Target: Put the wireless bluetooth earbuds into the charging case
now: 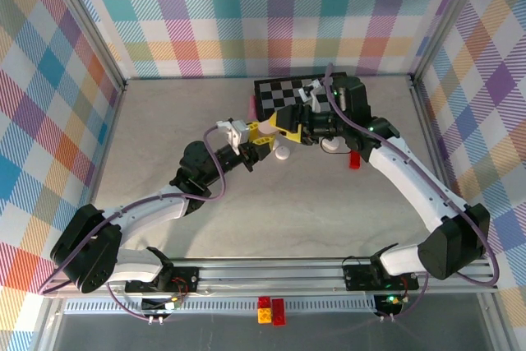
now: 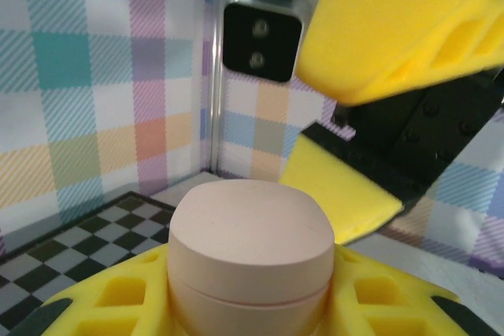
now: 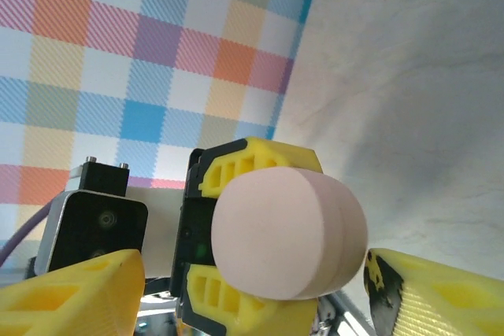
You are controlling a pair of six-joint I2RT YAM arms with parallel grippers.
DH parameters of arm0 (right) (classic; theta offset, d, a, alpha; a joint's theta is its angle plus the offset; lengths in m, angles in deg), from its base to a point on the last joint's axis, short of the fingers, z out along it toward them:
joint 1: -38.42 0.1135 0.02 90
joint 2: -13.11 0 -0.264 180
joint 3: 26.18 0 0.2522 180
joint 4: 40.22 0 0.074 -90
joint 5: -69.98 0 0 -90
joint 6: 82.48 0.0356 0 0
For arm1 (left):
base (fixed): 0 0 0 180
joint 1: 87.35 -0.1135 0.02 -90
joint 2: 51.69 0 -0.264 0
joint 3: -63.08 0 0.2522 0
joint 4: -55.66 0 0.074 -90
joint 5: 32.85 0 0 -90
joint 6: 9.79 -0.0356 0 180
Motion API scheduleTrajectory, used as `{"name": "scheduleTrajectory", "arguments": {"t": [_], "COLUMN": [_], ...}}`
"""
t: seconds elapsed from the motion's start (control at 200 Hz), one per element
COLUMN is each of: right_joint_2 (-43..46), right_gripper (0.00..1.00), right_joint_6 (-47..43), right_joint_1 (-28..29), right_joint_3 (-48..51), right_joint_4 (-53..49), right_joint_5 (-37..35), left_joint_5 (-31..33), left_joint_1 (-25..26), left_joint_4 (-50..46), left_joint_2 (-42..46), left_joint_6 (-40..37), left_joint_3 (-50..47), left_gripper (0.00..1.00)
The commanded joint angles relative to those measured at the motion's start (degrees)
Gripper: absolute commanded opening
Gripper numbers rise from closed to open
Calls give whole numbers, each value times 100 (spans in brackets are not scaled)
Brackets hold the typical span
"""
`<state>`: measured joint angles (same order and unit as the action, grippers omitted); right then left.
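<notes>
Over the counter's (image 1: 164, 137) far middle, beside the checkerboard (image 1: 279, 92), both arms are reaching inward, wrists meeting. Left end effector (image 1: 261, 136) is pinching a closed pink case (image 2: 250, 249); right end effector (image 1: 286, 121) is hovering spread, one finger either side of it.

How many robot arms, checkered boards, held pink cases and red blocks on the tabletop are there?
Robot arms: 2, the left arm and the right arm
Checkered board: 1
Pink case, held: 1
Red block on the tabletop: 1
Total: 5
</notes>
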<state>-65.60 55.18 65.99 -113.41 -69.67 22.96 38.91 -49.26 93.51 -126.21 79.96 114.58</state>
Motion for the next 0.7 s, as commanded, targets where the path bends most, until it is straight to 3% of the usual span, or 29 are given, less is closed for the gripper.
{"name": "scheduleTrajectory", "arguments": {"t": [0.0,0.26,0.37,0.495,0.695], "right_joint_2": [-21,-162,-254,-309,-270], "right_gripper": [72,72,65,53,23], "right_joint_6": [705,1051,1500,1752,1935], "right_joint_1": [24,-24,-33,-50,-94], "right_joint_3": [179,291,423,501,723], "right_joint_4": [1061,1213,1735,1947,2179], "right_joint_5": [696,682,751,661,597], "left_joint_5": [-215,-160,-205,-241,-203], "left_joint_1": [37,31,38,37,32], "left_joint_4": [494,613,604,598,442], "left_joint_2": [1,78,96,120,209], "left_joint_6": [167,217,218,214,217], "left_joint_3": [208,155,164,155,94], "left_gripper": [33,33,33,34,35]}}
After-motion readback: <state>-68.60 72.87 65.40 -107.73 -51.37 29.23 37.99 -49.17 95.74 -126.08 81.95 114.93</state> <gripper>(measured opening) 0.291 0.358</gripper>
